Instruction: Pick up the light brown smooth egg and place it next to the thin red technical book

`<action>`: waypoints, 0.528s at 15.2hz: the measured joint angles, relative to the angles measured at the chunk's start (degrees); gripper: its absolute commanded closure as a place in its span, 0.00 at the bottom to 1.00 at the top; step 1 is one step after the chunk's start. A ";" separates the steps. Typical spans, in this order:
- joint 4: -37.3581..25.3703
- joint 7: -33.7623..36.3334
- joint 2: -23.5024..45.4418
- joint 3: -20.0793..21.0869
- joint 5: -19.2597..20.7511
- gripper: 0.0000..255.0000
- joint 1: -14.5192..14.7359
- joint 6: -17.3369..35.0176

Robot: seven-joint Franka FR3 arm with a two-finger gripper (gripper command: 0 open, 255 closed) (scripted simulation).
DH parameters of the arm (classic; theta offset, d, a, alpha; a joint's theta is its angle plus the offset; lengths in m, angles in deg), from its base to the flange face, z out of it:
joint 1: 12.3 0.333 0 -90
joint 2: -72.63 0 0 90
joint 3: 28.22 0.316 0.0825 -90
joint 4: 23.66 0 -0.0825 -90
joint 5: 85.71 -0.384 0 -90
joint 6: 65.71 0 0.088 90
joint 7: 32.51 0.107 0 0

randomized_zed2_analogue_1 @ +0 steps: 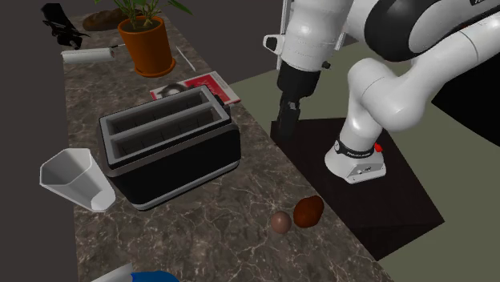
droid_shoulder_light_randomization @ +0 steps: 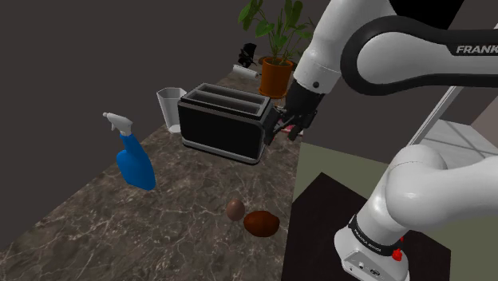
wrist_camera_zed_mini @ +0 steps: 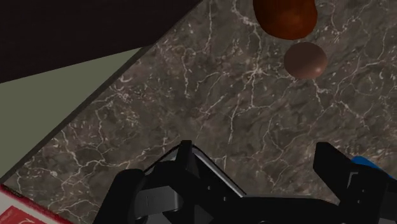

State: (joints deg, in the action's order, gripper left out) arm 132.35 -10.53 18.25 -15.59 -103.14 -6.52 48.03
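The egg is seen on the tabletop well ahead of the released, empty pincer, which is best centred over it and lowered so that the darker lump beside it is spared.

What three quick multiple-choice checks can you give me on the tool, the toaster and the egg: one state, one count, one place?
1. The tool is:
A. shut on something
B. open, holding nothing
C. shut on nothing

2. The black toaster has how many slots?
A. two
B. one
C. four

3. The light brown egg lies:
A. on the toaster
B. in the tool
C. on the marble counter, beside a reddish-brown oval thing

Answers:
1 B: in the wrist view its fingers stand apart with nothing clasped.
2 A: two long slots show in its top.
3 C: it sits by the oval thing near the counter's edge.
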 measured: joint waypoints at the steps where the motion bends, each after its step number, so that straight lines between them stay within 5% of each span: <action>1: 0.85 0.83 0.78 1.32 -1.00 0.00 0.57 1.98; 8: 6.26 7.16 6.95 11.46 -8.53 0.00 5.20 16.35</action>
State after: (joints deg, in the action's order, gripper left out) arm 138.60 -3.37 25.21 -4.13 -111.68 -1.32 64.37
